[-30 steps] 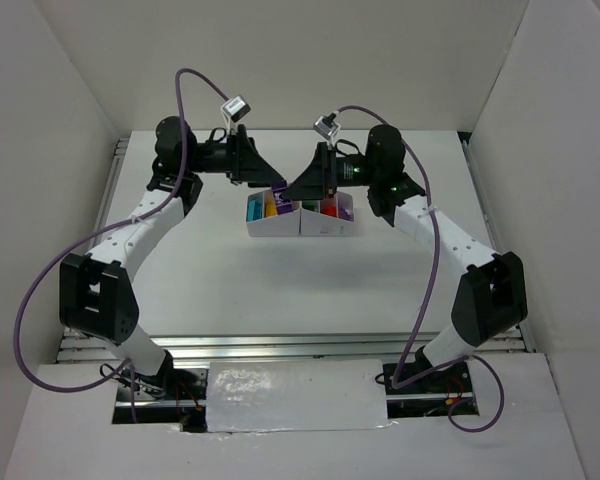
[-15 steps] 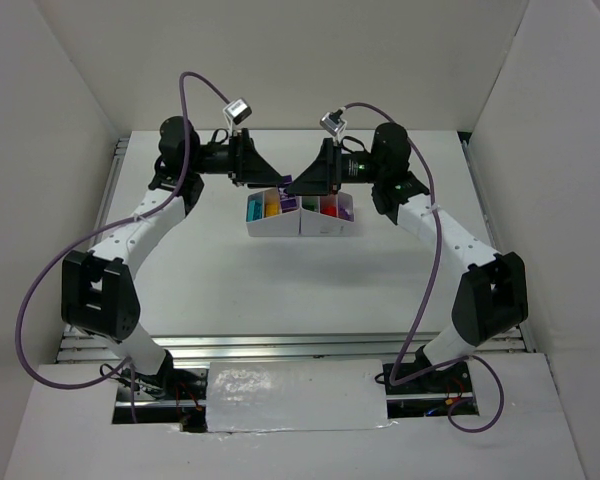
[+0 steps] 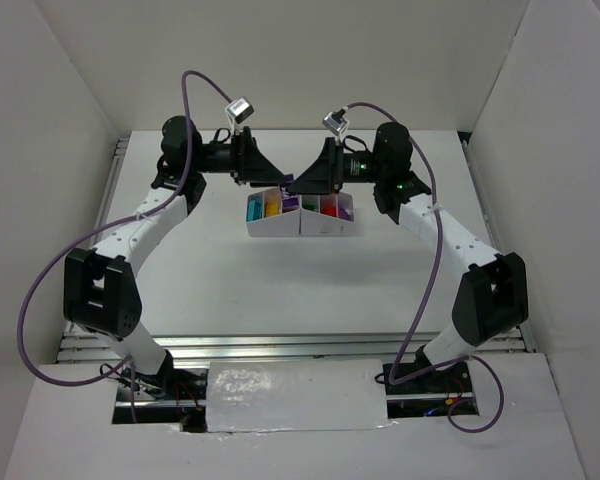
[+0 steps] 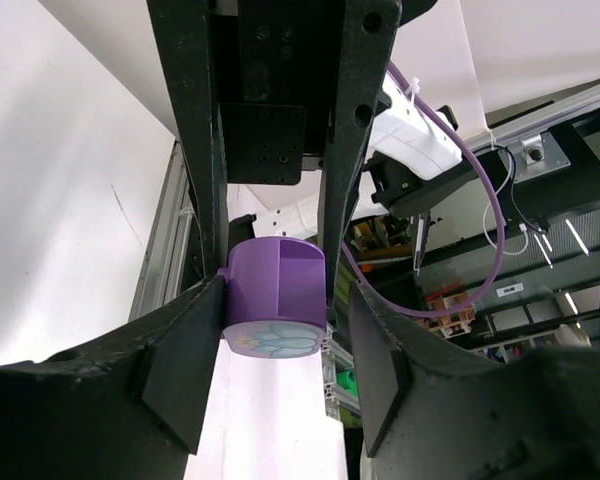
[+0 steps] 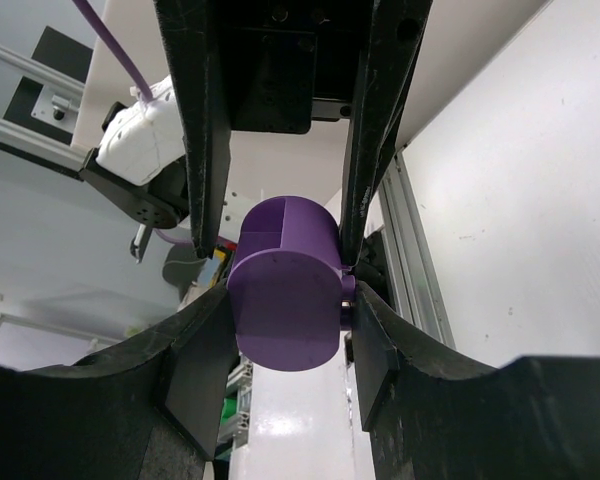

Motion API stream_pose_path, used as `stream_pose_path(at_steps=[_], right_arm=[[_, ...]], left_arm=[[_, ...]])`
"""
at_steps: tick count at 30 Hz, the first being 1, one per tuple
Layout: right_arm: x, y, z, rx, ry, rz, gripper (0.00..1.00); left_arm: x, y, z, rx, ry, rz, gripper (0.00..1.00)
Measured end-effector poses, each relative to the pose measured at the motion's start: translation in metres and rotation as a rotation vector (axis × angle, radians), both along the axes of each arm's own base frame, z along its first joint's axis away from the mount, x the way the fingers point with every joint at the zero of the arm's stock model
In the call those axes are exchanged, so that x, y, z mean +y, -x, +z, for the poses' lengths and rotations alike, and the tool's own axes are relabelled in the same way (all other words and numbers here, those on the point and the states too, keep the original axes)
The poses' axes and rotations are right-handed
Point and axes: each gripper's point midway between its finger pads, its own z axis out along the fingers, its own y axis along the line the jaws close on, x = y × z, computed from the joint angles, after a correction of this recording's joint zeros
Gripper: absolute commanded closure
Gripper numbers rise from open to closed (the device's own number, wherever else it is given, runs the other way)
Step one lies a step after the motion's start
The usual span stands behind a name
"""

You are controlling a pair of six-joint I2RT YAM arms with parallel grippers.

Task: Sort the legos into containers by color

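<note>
A purple lego [image 3: 288, 183], round with a pale flower print on one face, hangs in the air high above the back of the white tray of containers [image 3: 280, 227]. My right gripper [image 5: 292, 290] is shut on it, with both pads against its sides. My left gripper [image 4: 285, 290] comes from the opposite side and straddles the same lego [image 4: 275, 295]. Its left pad touches the piece and its right pad stands clear, so it is open. The compartments hold teal [image 3: 254, 208], yellow [image 3: 271, 207], green [image 3: 308, 208] and red [image 3: 328, 208] legos.
Metal rails [image 3: 113, 180] run along the left and right sides of the table. White walls close in the left, right and back. A foil-covered plate [image 3: 295, 395] lies between the arm bases at the near edge.
The left jaws have narrowed around the purple lego. The right gripper has shifted slightly right, and both grippers still meet tip to tip above the tray.
</note>
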Motion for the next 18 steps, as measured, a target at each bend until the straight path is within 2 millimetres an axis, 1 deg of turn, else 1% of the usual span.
stream_pose_path(at_steps=[3,4,5,10,14,16,18], right_arm=[[-0.0008,-0.0009,0.0001,0.000,0.000,-0.003,0.98],[-0.0007,-0.0012,0.0003,0.000,-0.001,-0.005,0.98],[-0.0007,-0.0012,0.0003,0.000,-0.001,-0.005,0.98],[-0.0013,-0.0021,0.0020,0.013,-0.003,-0.009,0.98],[-0.0013,-0.0024,0.0049,0.019,-0.007,-0.010,0.98],[-0.0017,-0.0027,0.0061,0.025,-0.010,-0.009,0.98],[-0.0015,-0.0025,0.0077,0.029,-0.013,-0.007,0.98]], left_arm=[[-0.0008,-0.0021,-0.0015,0.002,0.000,0.003,0.40],[-0.0010,-0.0026,-0.0020,0.001,0.001,0.003,0.36],[-0.0011,-0.0030,-0.0023,0.001,0.001,0.002,0.35],[-0.0012,-0.0031,-0.0009,-0.010,0.005,0.002,0.36],[-0.0013,-0.0033,0.0015,-0.021,0.009,0.002,0.31],[-0.0013,-0.0031,0.0030,-0.018,0.012,0.001,0.32],[-0.0012,-0.0030,0.0041,-0.024,0.015,0.001,0.36]])
